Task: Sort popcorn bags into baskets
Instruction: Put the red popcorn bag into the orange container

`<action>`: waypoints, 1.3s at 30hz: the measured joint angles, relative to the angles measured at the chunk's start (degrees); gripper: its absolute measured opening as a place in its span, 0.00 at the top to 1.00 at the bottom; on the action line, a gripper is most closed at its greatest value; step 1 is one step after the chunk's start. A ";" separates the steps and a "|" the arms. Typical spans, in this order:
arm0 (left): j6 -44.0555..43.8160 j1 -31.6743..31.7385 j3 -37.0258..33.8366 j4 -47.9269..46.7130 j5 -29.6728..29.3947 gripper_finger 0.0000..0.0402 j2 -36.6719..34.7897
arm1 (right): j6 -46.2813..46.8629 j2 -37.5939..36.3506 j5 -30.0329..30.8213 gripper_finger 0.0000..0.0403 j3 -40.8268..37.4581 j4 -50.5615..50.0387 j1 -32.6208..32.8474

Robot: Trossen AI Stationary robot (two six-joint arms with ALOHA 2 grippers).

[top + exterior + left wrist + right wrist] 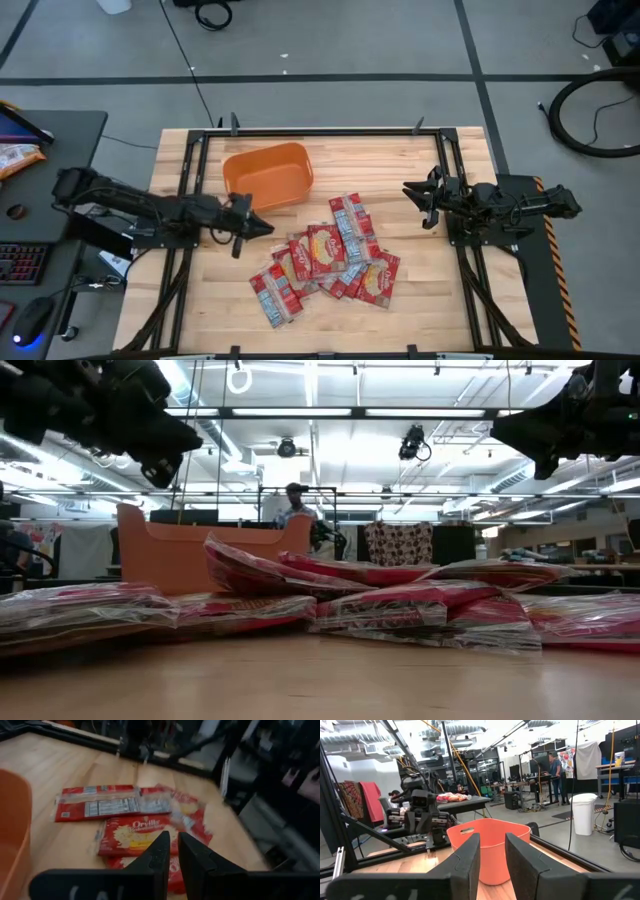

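Note:
Several red popcorn bags (325,252) lie flat in an overlapping heap on the wooden table, toward its near edge; the low view shows the popcorn bags (380,595) stacked on one another. The orange basket (267,172) stands beyond them, toward the far left. My left gripper (266,228) hovers above the table between basket and heap, pointing right, fingers together; in its wrist view my left gripper (174,840) has bags (132,832) under it. My right gripper (408,190) hangs right of the heap, pointing left at the basket (490,824), slightly open.
Black frame rails (190,180) run along the table's left, right and far sides. A side desk on the left carries an orange-and-white snack bag (15,155) and a keyboard. Bare wood lies right of the basket. A person (293,505) stands in the room behind.

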 joint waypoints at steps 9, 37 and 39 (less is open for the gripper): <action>6.35 -2.31 10.51 -11.09 -8.49 0.86 12.79 | -0.02 0.02 0.00 0.76 -0.02 0.00 -0.02; 39.45 -16.99 32.49 -33.02 -27.20 0.44 41.64 | 0.01 0.00 0.00 0.76 0.00 0.22 -0.01; 42.99 -17.19 32.48 -33.09 -27.27 0.44 42.90 | 0.01 0.00 0.00 0.76 0.00 0.20 -0.02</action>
